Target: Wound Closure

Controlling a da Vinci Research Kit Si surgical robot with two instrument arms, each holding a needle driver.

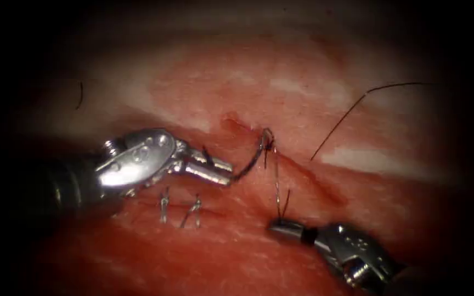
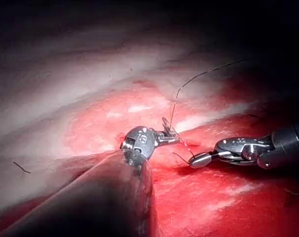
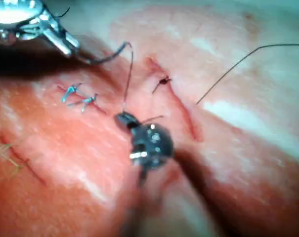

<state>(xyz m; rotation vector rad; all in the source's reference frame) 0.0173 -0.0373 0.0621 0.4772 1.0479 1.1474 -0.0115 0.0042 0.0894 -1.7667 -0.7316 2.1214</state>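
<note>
The left claw was shut on one end of the curved needle — it arched away toward the cut — while the right claw, just below, pinched the thread.

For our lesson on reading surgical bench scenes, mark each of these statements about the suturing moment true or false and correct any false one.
1. The left gripper holds the needle at one end of its curve. True.
2. The needle lies loose on the tissue, free of both tools. False: the left gripper grips it, and its other end is up in the air, clear of the tissue.
3. The right gripper is shut on the thread. True.
4. The right gripper is left of the left gripper in the endoscope view. False: it is to the right and lower.
5. Two knotted stitches lie below the left gripper. True.
</note>
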